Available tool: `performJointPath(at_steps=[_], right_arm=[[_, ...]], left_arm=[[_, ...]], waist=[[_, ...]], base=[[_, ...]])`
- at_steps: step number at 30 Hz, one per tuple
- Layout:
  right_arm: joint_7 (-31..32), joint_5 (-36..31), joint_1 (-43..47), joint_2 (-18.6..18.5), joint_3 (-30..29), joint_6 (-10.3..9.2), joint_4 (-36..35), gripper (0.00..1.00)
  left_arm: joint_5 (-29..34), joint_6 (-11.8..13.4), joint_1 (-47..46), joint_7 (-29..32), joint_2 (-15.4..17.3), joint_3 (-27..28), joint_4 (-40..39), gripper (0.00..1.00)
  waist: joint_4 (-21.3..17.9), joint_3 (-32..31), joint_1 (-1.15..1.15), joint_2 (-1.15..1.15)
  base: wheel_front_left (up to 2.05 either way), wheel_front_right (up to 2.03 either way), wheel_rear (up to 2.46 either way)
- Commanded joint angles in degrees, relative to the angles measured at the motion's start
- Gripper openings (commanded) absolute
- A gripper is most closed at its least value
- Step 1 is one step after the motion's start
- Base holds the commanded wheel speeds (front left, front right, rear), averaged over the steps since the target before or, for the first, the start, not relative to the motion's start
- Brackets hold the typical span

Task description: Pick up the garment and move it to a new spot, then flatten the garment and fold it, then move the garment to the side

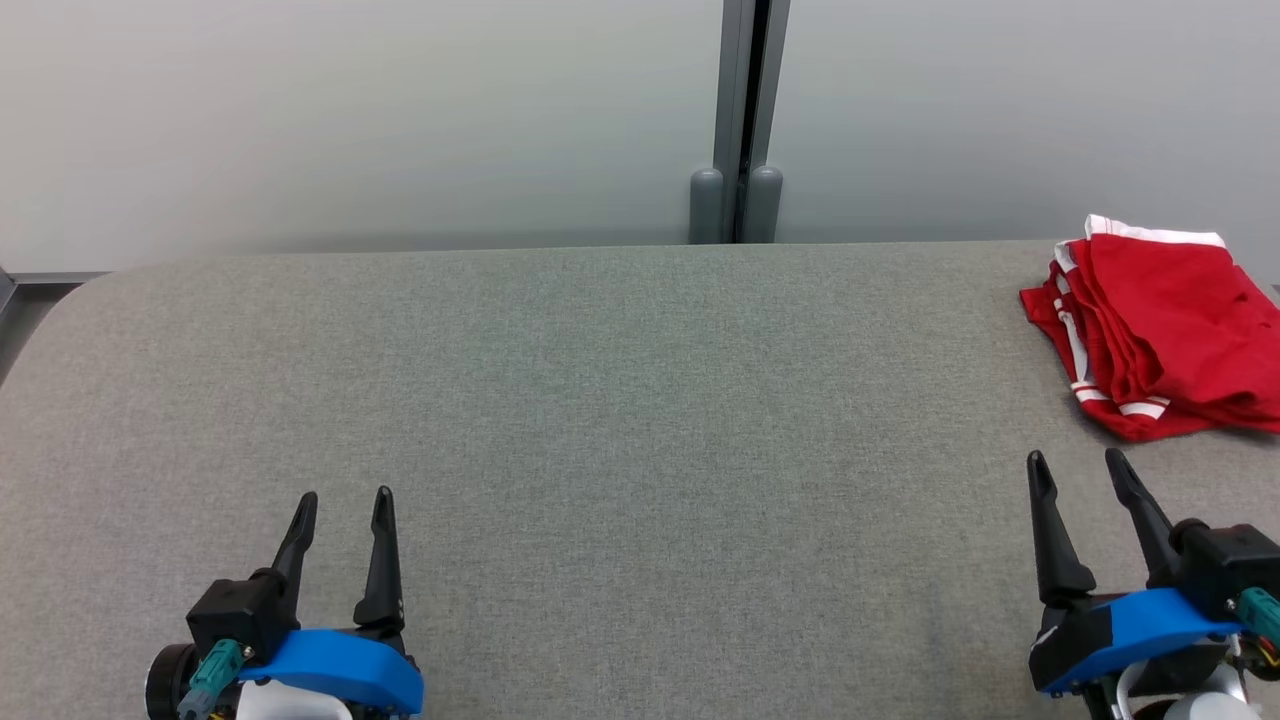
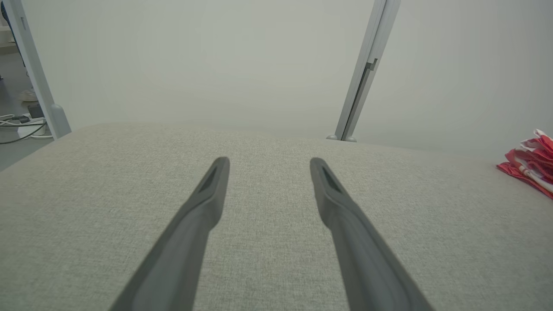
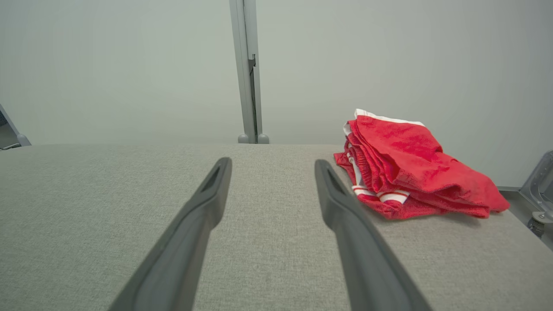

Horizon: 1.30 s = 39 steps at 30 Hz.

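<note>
With the garment (image 1: 1160, 330) lying folded (ahead-right of the right end effector (image 1: 1080, 470)), both end effectors stand open and empty; the left end effector (image 1: 342, 500) is well apart, so the task appears complete, pending retraction only.

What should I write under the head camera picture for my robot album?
Both open grippers, left gripper and right gripper, wait over the grey table near a folded red garment.

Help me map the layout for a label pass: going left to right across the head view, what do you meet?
left gripper → grey post behind the table → right gripper → red garment
</note>
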Motion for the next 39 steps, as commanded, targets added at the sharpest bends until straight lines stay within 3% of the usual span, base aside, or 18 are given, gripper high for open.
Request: performJointPath(at_steps=[1,28,29,35,39], right_arm=[[-0.62,0.2,1.9,0.43,0.02,0.01,-0.55,1.0],[-0.66,2.52,5.14,0.9,1.48,0.01,1.45,1.0],[-0.52,2.39,4.58,0.84,1.39,0.0,1.52,0.0],[-0.2,2.79,4.93,1.33,1.25,0.0,4.82,0.0],[0.74,7.4,4.28,1.3,0.92,0.0,5.12,0.0]], left_arm=[[0.0,0.19,0.12,-0.13,0.06,0.18,0.46,1.0],[-0.75,-0.35,-0.25,-0.12,0.59,-1.36,3.51,1.0],[-0.6,-0.07,0.0,0.01,0.25,-1.29,3.59,0.0],[-0.96,-0.07,2.54,0.55,-0.69,-1.43,6.34,0.0],[-5.17,-0.12,2.15,1.92,-0.81,-0.53,5.68,0.0]], waist=[[0.03,-0.13,0.0,0.02],[-0.09,-2.39,0.0,0.02],[-0.09,-2.4,0.0,0.02],[-0.09,-2.42,0.0,0.02],[-0.13,-2.41,0.0,0.02]], base=[[0.0,0.0,0.0],[0.0,0.0,0.0],[0.0,0.0,0.0],[0.0,0.0,0.0],[0.0,0.0,0.0]])
